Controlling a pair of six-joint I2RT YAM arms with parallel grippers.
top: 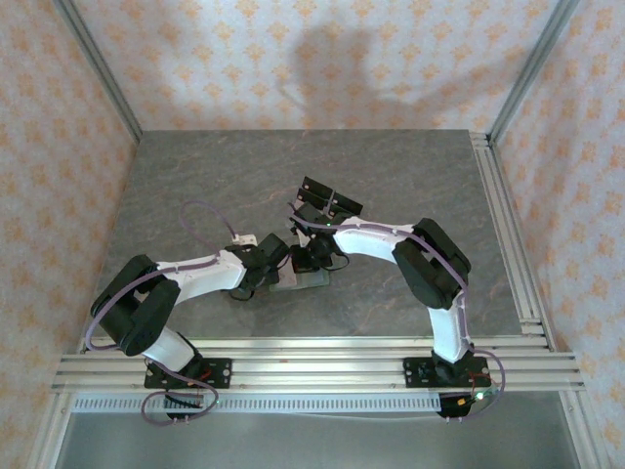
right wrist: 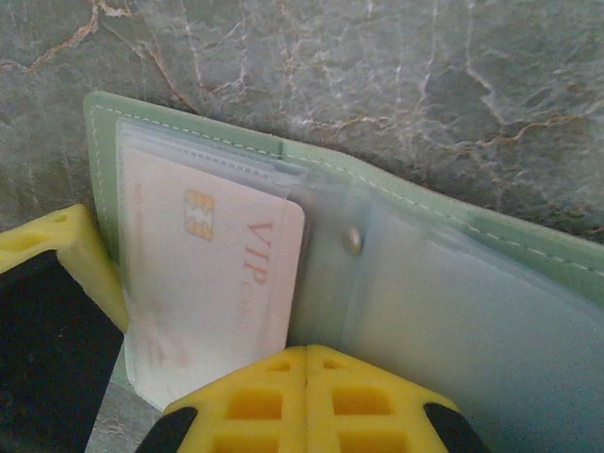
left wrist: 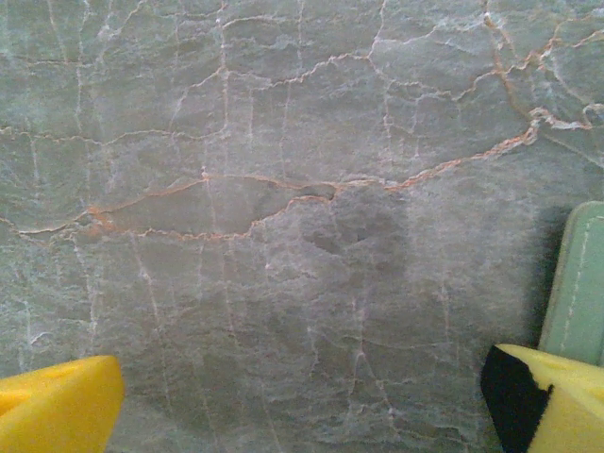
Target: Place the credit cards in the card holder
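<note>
Right gripper [right wrist: 307, 387], yellow fingertips shut with nothing visibly pinched, sits at six o'clock of the pale pink rectangular credit card [right wrist: 217, 274], whose long axis runs six-to-twelve inside the clear sleeve of the open sage-green soft card holder [right wrist: 528, 247]; the empty, wide-open left gripper [left wrist: 302, 406] has that holder at three o'clock.

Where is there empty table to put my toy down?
Bare: the far strip of table, between the back wall and the black-topped stand; also the right side, between the right arm and the metal rail. Crowded: the middle, where the left gripper and right gripper meet at the green wallet.
</note>
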